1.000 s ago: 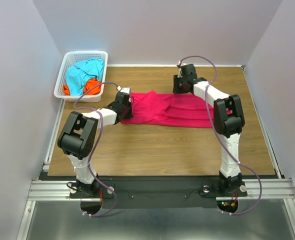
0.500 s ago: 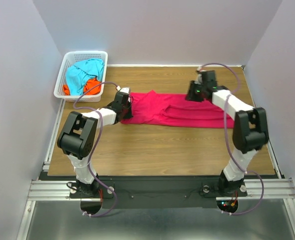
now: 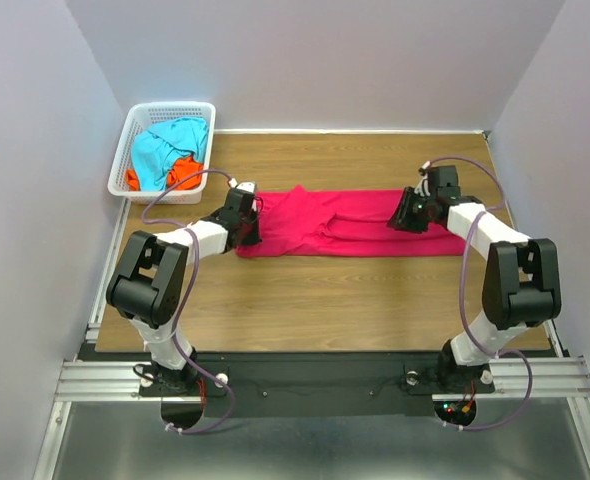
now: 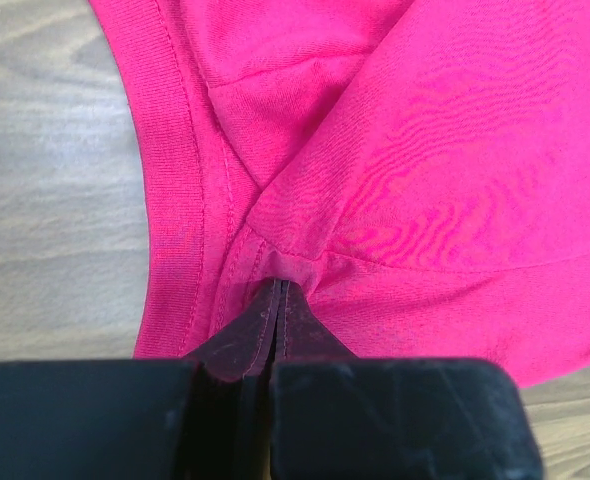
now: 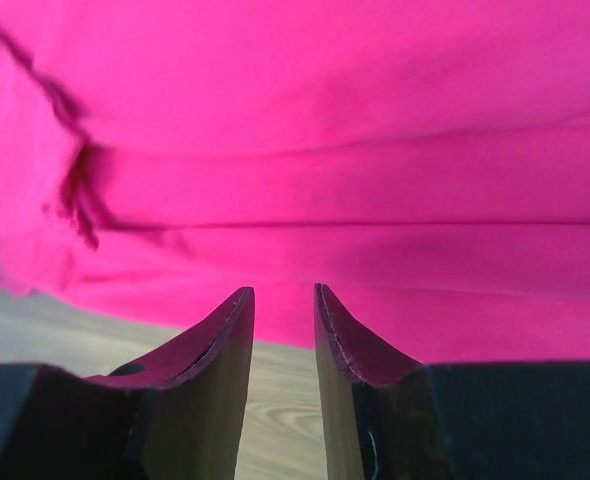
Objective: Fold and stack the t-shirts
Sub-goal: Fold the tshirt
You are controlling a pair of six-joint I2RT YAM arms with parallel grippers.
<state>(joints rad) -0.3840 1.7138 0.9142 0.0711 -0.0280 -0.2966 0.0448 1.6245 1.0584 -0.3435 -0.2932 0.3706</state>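
Cloth of the crimson-pink t-shirt (image 3: 345, 222) lies as a long, fairly flat band across the far half of the tabletop (image 3: 325, 300), running from left of centre almost to the right edge, with lengthwise creases along it. Its left end, near the ribbed neckband (image 4: 170, 180), is pinched in the left hand (image 4: 278, 290), whose jaws are pressed together on a small tuck of fabric, low against the wood. Towards the other end the right hand (image 5: 283, 292) moves above the shirt, well in from its right edge, with its jaws parted. Bare wood shows between them and the tips are above the cloth, so it grips nothing.

The step in hand looks like laying out and straightening this shirt for a fold, one end anchored and the other not yet taken.

The next move probably calls for the right hand to slide onto the near hem, shut on the cloth and not on the wood, and then work together with the left so the band stays smooth and does not bunch.

The turquoise shirt (image 3: 165, 145) and the orange shirt (image 3: 182, 172) wait crumpled in the white basket (image 3: 135, 140) at the far left corner, so the task seems to be at an early stage.
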